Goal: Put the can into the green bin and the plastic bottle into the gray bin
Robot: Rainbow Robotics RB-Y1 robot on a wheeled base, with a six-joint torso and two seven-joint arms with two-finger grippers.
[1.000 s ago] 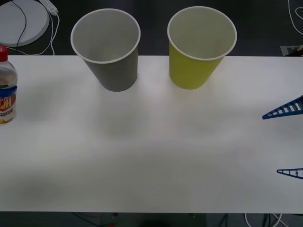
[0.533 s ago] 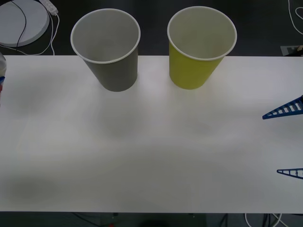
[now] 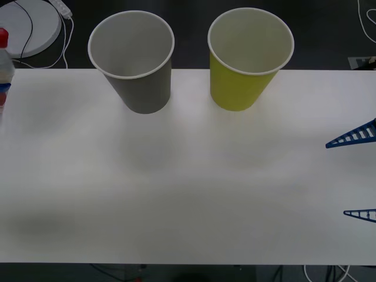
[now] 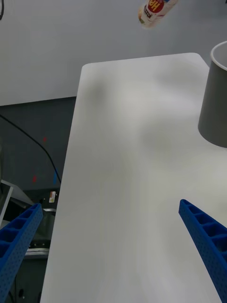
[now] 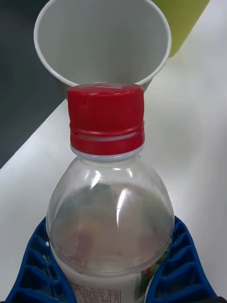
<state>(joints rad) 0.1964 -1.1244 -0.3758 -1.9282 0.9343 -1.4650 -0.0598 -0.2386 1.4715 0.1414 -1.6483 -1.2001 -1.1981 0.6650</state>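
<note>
We see the left gripper [image 5: 113, 284] clamped on the plastic bottle [image 5: 111, 199], lifted off the table [image 3: 188, 176] at its left edge, well apart from the gray bin [image 3: 132, 59]. The right gripper [image 3: 359, 176] waits w/ fingers spread wide at the right edge. Risk, in our view: bottle clips the bin's rim on approach & tips it, or drops into the green bin [image 3: 249, 59] just beside.

plastic bottle [image 3: 3, 70] cut by frame edge
</note>
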